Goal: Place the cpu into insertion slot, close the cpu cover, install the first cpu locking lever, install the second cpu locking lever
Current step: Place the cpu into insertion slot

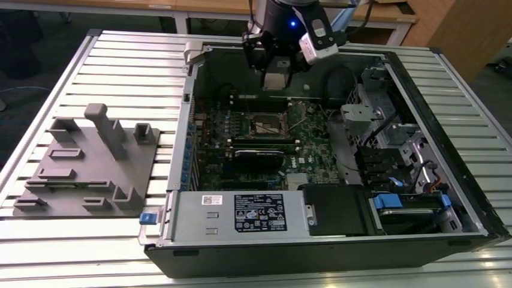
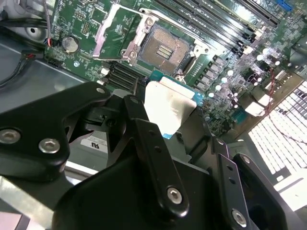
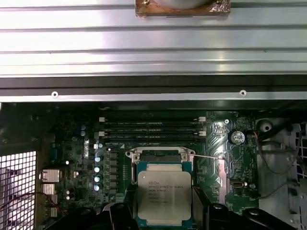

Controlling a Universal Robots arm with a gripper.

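- Where is the cpu (image 3: pixel 164 194)?
- It is pinched in the gripper (image 2: pixel 168 114). A black finger (image 2: pixel 144 127) presses on each of two opposite edges, and the silver top shows between them in both wrist views.
- And relative to the board?
- It is held above the green circuit board (image 2: pixel 81 28), inside the open computer case (image 1: pixel 182 120), and does not touch it. In the second wrist view the insertion slot (image 2: pixel 165 48) lies beyond the cpu, near but apart.
- Is the slot filled?
- No, its dark contact field is bare. The cpu cover (image 2: pixel 117 33) is swung open and lies just beside it.
- And the exterior view?
- The gripper hangs over the far part of the case. A grey fixture plate (image 1: pixel 80 174) sits on the slatted table (image 1: pixel 120 66) at the exterior view's left.
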